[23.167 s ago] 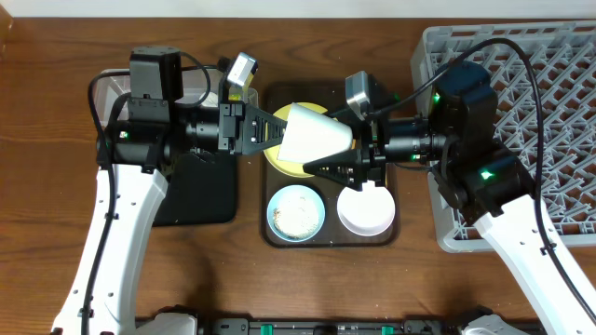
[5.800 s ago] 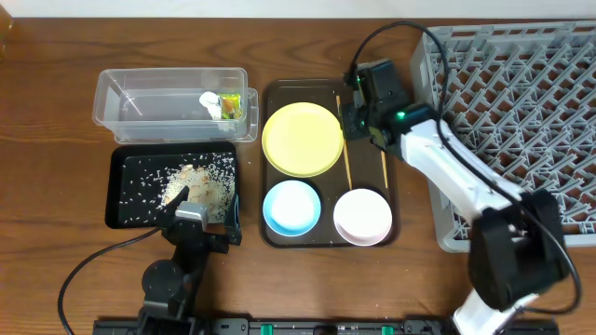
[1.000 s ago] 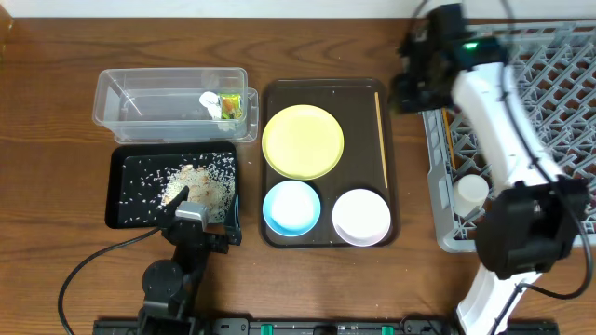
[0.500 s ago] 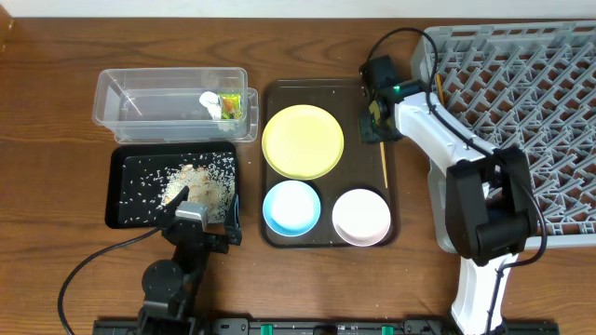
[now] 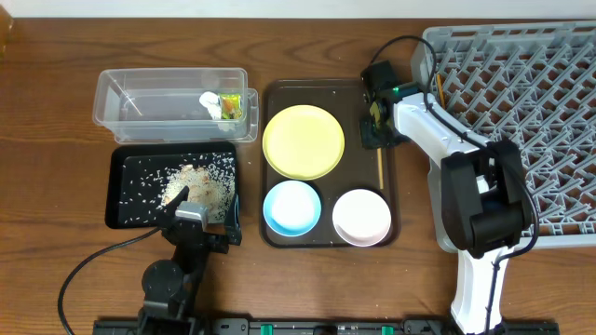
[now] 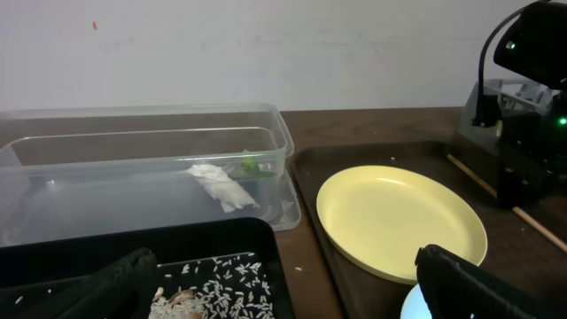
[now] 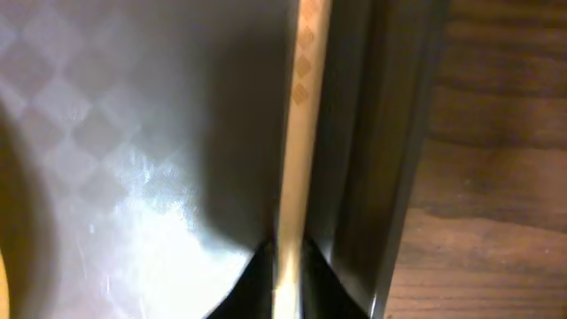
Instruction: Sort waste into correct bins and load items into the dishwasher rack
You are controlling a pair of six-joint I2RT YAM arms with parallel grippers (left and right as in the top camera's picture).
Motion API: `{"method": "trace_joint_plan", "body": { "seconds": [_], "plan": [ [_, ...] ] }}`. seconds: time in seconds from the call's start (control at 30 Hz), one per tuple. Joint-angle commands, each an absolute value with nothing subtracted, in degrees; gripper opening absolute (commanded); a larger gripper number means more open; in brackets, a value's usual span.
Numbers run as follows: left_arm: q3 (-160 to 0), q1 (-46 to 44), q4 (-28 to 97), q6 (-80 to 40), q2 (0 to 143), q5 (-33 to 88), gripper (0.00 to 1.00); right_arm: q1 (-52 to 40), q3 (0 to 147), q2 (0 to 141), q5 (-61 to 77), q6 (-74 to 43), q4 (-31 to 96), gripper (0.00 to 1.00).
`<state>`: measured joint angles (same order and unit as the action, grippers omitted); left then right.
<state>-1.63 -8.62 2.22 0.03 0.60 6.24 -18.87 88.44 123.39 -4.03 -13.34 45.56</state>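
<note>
From overhead, the right gripper is down on the right-hand strip of the brown tray, just beside the yellow plate. The chopstick runs out from under it toward the white bowl, along the tray's right rim. The rack stands to the right on the worktop, apart from the stick. The wrapper lies in the clear tub, and the rice lies in the black tray.

In the left wrist view, the left gripper is spread wide with nothing in it, over the black tray's near part.

In the right wrist view, the chopstick runs up the middle beside the tray's rim. The dark fingertips press in from both sides, clenched on it.
</note>
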Motion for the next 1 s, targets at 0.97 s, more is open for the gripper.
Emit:
{"method": "trace_joint_plan", "body": {
  "seconds": [0.97],
  "plan": [
    [-0.23, -8.16, 3.33, 0.60, 0.23, 7.07, 0.95, 1.39, 99.31, 113.82, 6.13, 6.96, 49.10, 0.01]
  ]
}}
